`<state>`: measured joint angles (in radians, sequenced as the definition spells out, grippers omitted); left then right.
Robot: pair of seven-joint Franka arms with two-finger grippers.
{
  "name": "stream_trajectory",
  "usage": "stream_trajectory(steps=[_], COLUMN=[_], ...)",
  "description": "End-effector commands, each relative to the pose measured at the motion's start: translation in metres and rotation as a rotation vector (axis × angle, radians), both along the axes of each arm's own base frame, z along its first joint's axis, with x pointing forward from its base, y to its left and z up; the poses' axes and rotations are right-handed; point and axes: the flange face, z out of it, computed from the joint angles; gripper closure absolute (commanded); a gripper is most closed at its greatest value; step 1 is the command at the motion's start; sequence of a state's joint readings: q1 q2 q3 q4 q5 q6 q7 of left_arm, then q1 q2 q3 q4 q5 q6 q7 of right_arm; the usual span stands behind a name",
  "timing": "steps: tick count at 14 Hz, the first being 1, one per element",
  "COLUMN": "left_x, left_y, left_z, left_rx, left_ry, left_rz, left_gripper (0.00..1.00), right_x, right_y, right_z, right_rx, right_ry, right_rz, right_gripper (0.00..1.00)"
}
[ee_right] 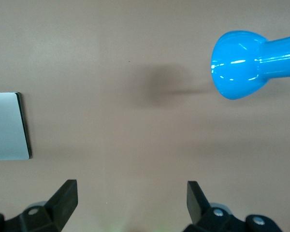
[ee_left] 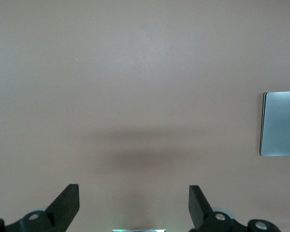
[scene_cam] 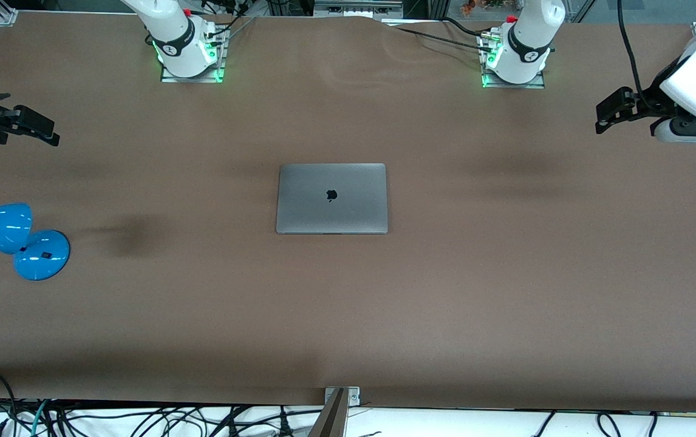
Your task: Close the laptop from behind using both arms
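Observation:
The laptop (scene_cam: pixel 331 198) lies shut and flat in the middle of the table, grey lid up with its dark apple logo. Its edge shows in the left wrist view (ee_left: pixel 281 123) and in the right wrist view (ee_right: pixel 8 126). My left gripper (scene_cam: pixel 610 118) is open and empty, up over the table's left-arm end. In its wrist view (ee_left: pixel 134 197) the fingers stand wide apart over bare table. My right gripper (scene_cam: pixel 35 127) is open and empty, up over the right-arm end. In its wrist view (ee_right: pixel 132 194) the fingers stand wide apart.
A blue desk lamp (scene_cam: pixel 5 237) stands near the right arm's end of the table; its head (ee_right: pixel 239 65) shows in the right wrist view. The two arm bases (scene_cam: pixel 187 51) (scene_cam: pixel 515 57) stand along the table's top edge. A brown cloth (scene_cam: pixel 506 291) covers the table.

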<state>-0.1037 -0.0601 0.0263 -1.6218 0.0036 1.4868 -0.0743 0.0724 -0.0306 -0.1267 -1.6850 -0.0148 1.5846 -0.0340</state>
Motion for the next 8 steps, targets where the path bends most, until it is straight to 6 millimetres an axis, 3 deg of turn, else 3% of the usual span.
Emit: stream_trajectory(steps=[1, 8], left_x=[-0.0028, -0.0019], left_y=[0.0010, 0.0050], left_z=[0.0068, 0.0056], left_rx=[0.034, 0.035], left_ry=[-0.013, -0.009], left_rz=[-0.008, 0.001], left_gripper=[0.00, 0.00], right_x=[-0.0028, -0.0030], right_y=[0.0036, 0.0013], right_z=[0.0034, 0.0022], right_rx=[-0.001, 0.001], right_ry=[-0.007, -0.001], right_rz=[-0.009, -0.012], right_gripper=[0.00, 0.00])
